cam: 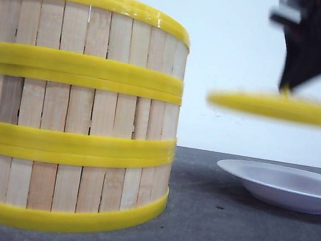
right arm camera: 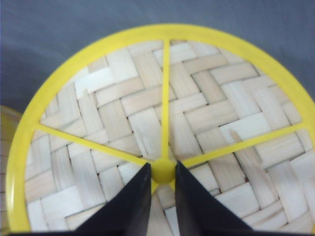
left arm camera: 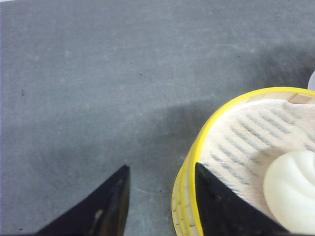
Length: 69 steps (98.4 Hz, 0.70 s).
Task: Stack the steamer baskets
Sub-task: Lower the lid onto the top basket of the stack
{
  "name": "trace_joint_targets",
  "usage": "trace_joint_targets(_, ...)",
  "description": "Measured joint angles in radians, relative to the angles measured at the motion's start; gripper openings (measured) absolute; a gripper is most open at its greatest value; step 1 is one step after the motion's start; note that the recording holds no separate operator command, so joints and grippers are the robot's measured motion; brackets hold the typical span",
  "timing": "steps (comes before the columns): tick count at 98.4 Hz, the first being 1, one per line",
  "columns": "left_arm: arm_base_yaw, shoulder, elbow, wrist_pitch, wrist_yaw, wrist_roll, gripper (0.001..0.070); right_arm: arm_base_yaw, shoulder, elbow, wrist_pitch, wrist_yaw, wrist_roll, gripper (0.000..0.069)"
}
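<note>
Currently: steamer baskets (cam: 73, 110) stand stacked three high at table left | right gripper (right arm camera: 163, 173) clamps lid (right arm camera: 162, 128) by its knob, aloft over plate (cam: 285, 184) | left gripper (left arm camera: 160, 196) jaws apart beside top rim | next: likely carry lid across, centre over stack.

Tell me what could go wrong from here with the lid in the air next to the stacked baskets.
1. The right gripper holds the domed woven lid with yellow rim only by its small yellow knob, so it might tilt or slip.
2. The lid hangs beside the three stacked wooden-slat steamer baskets, level with the top one; moved sideways without lifting, it could strike them.
3. One of the open left gripper's fingers is over the top basket, near the white bun.
</note>
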Motion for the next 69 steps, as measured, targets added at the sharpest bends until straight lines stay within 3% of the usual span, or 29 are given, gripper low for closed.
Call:
trace_joint_targets(19,0.040,0.000,0.000,0.000,-0.045,0.000,0.0236,0.100,0.002,0.182,-0.099,-0.045,-0.015,0.0063)
trace_joint_targets(34,0.078,0.000,0.000,0.000,-0.048,0.000,0.0235,0.226,0.020,0.316,-0.149,-0.065,-0.022,0.0063)
trace_joint_targets(69,0.096,0.000,0.000,0.000,-0.048,0.000,0.0235,0.459,0.160,0.409,-0.163,-0.064,-0.035,0.0063)
